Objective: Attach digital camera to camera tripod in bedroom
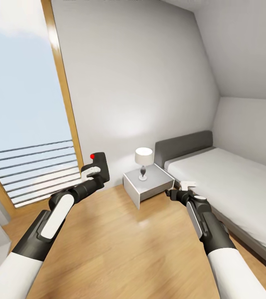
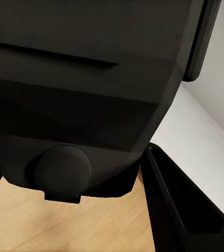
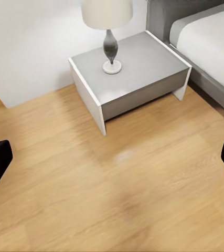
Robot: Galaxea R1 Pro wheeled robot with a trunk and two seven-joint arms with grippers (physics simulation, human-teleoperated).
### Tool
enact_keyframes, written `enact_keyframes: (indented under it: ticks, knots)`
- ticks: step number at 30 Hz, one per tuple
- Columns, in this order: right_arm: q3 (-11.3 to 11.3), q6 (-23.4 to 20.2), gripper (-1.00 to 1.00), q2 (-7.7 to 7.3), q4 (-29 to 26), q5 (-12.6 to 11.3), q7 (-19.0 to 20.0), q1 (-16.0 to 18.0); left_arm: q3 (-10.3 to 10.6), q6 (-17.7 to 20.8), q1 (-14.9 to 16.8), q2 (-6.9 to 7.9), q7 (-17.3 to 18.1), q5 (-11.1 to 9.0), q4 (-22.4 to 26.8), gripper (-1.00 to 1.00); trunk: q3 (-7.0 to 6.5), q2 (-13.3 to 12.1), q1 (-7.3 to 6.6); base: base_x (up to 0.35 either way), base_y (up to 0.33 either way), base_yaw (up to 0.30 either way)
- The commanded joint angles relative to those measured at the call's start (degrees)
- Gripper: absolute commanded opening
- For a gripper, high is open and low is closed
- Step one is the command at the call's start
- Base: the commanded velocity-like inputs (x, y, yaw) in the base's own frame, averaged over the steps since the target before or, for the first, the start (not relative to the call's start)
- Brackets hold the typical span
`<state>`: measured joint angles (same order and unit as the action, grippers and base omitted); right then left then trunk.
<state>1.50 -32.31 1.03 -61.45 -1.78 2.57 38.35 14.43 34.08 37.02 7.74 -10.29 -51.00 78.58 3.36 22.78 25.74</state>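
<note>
Left tool [image 1: 94, 172] grips the digital camera [image 1: 99, 165], a boxy dark body with a red button, above the wood floor [image 1: 120, 245] near the window [image 1: 25, 104]. Right tool [image 1: 184, 189] hangs empty, spread. Carrying step, I judge; next, find the tripod.

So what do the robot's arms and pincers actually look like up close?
Both arms are white near the body, turning to black jointed sections with a white panel along each forearm. The left pincer and right pincer are black at the wrist with pale whitish parts on top. I can't see any loose cables or markings.
</note>
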Motion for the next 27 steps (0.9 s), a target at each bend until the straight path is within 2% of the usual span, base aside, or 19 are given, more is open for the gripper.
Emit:
enact_keyframes:
  ticks: [1,5,8,10,15,19,21,22,24,25,26,27]
  knots:
    - [0.2,-0.3,1.0,0.04,0.0,-0.2,0.2,0.1,0.1,0.1,0.1,0.02,-0.5,-0.5,0.0,-1.0,0.04,0.1,0.04,0.0,0.0,0.0]
    - [0.2,-0.3,1.0,-0.02,1.0,-0.1,0.2,0.0,0.2,0.0,0.1,-0.04,-0.7,-0.5,-1.9,-1.0,-0.32,0.1,0.04,0.0,0.0,0.0]
    - [0.2,-0.3,1.0,-0.03,1.3,-0.1,0.2,0.1,0.2,-0.1,0.1,-0.14,-0.8,-0.3,-5.5,-1.0,-0.59,0.1,0.04,0.0,0.0,0.0]
    - [0.2,-0.3,1.0,0.03,1.6,-0.2,0.2,0.1,0.2,-0.4,0.1,-0.15,-0.8,0.0,-10.4,-1.0,-0.75,0.1,0.04,0.0,0.0,0.0]
    - [0.2,-0.5,1.0,0.02,4.1,-0.3,0.2,0.0,0.2,-1.0,0.1,-0.03,-0.9,0.1,-17.9,-1.0,-0.95,0.1,0.04,0.0,0.0,0.0]
    - [0.4,-0.6,1.0,-0.11,9.6,-0.4,0.0,0.0,0.3,-1.2,0.1,0.03,-1.0,0.0,-25.4,-1.0,-1.0,0.1,0.04,0.0,0.0,0.0]
    - [0.7,-0.7,1.0,-0.59,13.9,-0.4,-0.1,0.1,0.3,-1.4,0.1,-0.08,-1.0,0.0,-30.8,-1.0,-1.01,0.1,0.04,0.0,0.0,0.0]
    - [0.8,-0.6,1.0,-1.03,15.6,-0.4,-0.1,0.1,0.3,-1.4,0.1,-0.12,-0.9,0.0,-32.6,-1.0,-1.01,0.1,0.04,0.0,0.0,0.0]
    - [1.2,-0.2,1.0,-3.36,21.0,-0.6,0.0,0.1,0.3,-2.1,0.1,-0.24,-0.8,0.0,-38.0,-1.0,-1.01,0.1,0.04,0.0,0.0,0.0]
    - [1.4,0.0,1.0,-5.23,24.6,-0.7,0.1,0.1,0.4,-3.0,0.1,-0.38,-0.6,0.0,-41.6,-1.0,-1.01,0.1,0.04,0.0,0.0,0.0]
    - [1.5,0.0,1.0,-6.11,26.3,-0.8,0.2,0.1,0.3,-3.6,0.0,-0.46,-0.5,-0.1,-43.5,-1.0,-1.01,0.1,0.04,0.0,0.0,0.0]
    - [1.6,0.2,1.0,-7.69,29.7,-0.9,0.2,0.1,0.4,-5.3,0.0,-0.63,-0.4,0.0,-47.3,-1.0,-1.02,0.1,0.04,0.0,0.0,0.0]
